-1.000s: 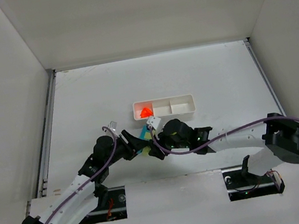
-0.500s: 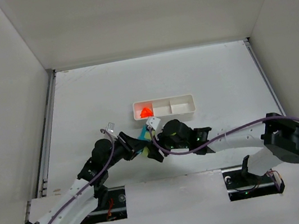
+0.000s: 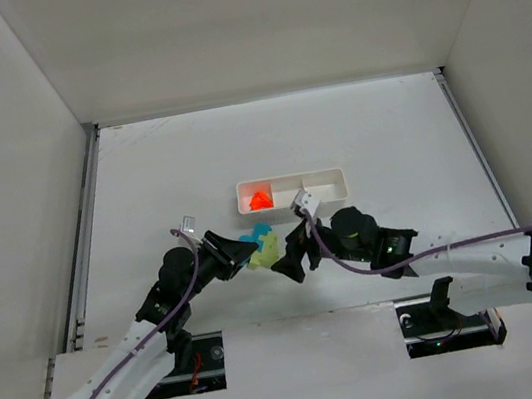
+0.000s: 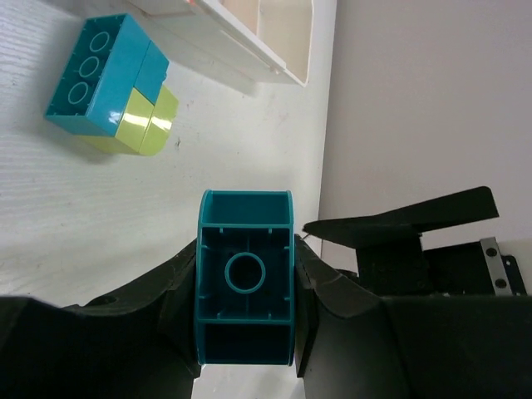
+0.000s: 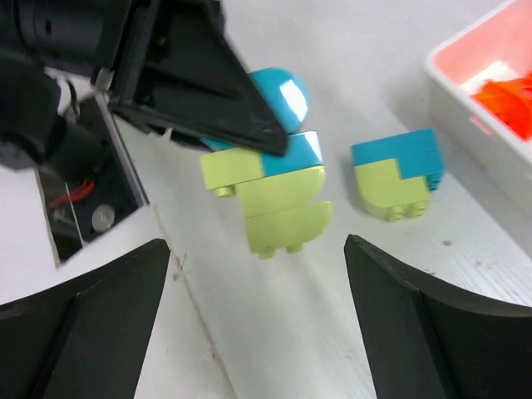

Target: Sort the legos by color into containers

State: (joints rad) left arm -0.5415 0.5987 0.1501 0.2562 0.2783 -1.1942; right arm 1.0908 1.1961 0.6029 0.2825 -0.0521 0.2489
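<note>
My left gripper (image 3: 237,253) is shut on a teal lego (image 4: 246,278), seen from its hollow underside. In the right wrist view this teal piece carries joined yellow-green legos (image 5: 278,204), held well above the table. A second teal and yellow-green clump (image 5: 395,174) lies on the table next to it; it also shows in the left wrist view (image 4: 112,87). My right gripper (image 3: 293,254) is open and empty, a little to the right of the held clump (image 5: 258,274). The white three-compartment tray (image 3: 331,195) stands behind, with an orange-red lego (image 3: 259,200) in its left compartment.
The tray's middle and right compartments show nothing inside. Both arms meet close together in front of the tray. White walls ring the table, and a metal rail (image 3: 82,249) runs along its left edge.
My right arm has drawn back to the right, away from the legos it was pressed against. The left gripper keeps its hold, and the teal and yellow-green pieces now show between the two grippers.
</note>
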